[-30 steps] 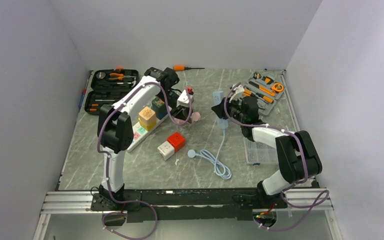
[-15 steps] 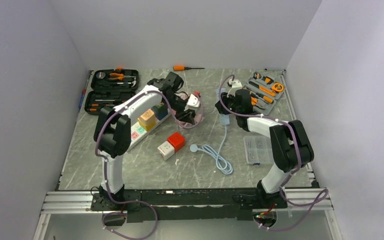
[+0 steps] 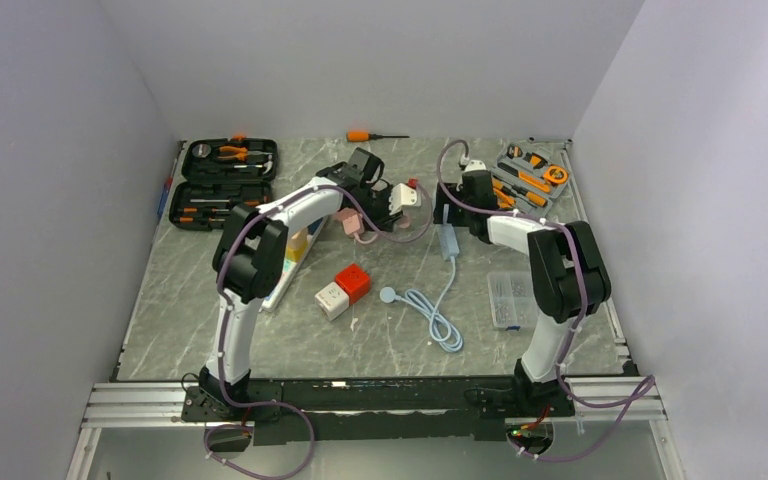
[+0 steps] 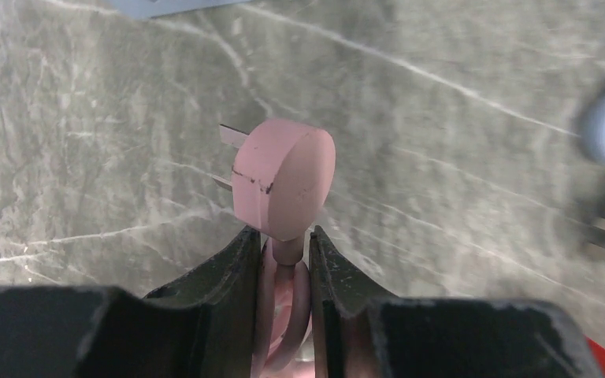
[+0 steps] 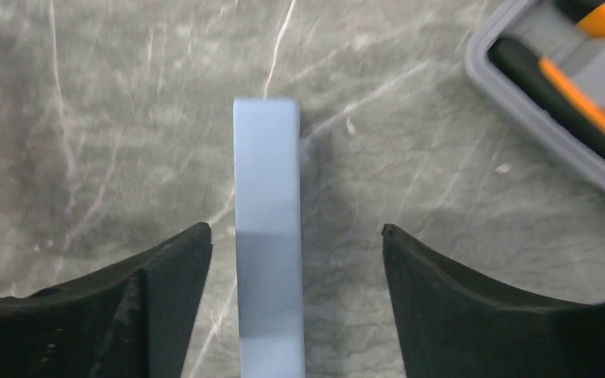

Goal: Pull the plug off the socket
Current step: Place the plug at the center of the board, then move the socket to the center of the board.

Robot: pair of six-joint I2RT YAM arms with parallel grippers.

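The left gripper (image 4: 277, 236) is narrowed around the thin neck of the pink plug (image 4: 283, 185), just behind its round head, with a finger pressed in on each side. The plug's two flat prongs (image 4: 232, 138) stick out bare over the grey marbled table (image 3: 380, 340), clear of any socket. From the overhead view the plug sits in the far half of the table, a little right of centre and well to the right of the far end of the white power strip (image 3: 282, 275), most of which is hidden under the left arm.

The right gripper (image 5: 295, 228) is spread wide, straddling the light blue socket (image 5: 268, 197) without touching it. There is a gap on both sides, and the socket lies closer to one finger than the other. The socket lies on the table in the far half, right of centre and well apart from the plug. Its pale blue cable (image 3: 435, 315) trails toward the near edge and ends in loose loops.

A red cube (image 3: 353, 281) and a white cube (image 3: 331, 299) sit touching near the table's middle. An open black tool case (image 3: 222, 180) fills the far left corner, and a grey tool tray (image 3: 530, 175) the far right corner. An orange-handled screwdriver (image 3: 370, 135) lies along the far edge, and a clear plastic box (image 3: 510, 300) sits near the right edge.
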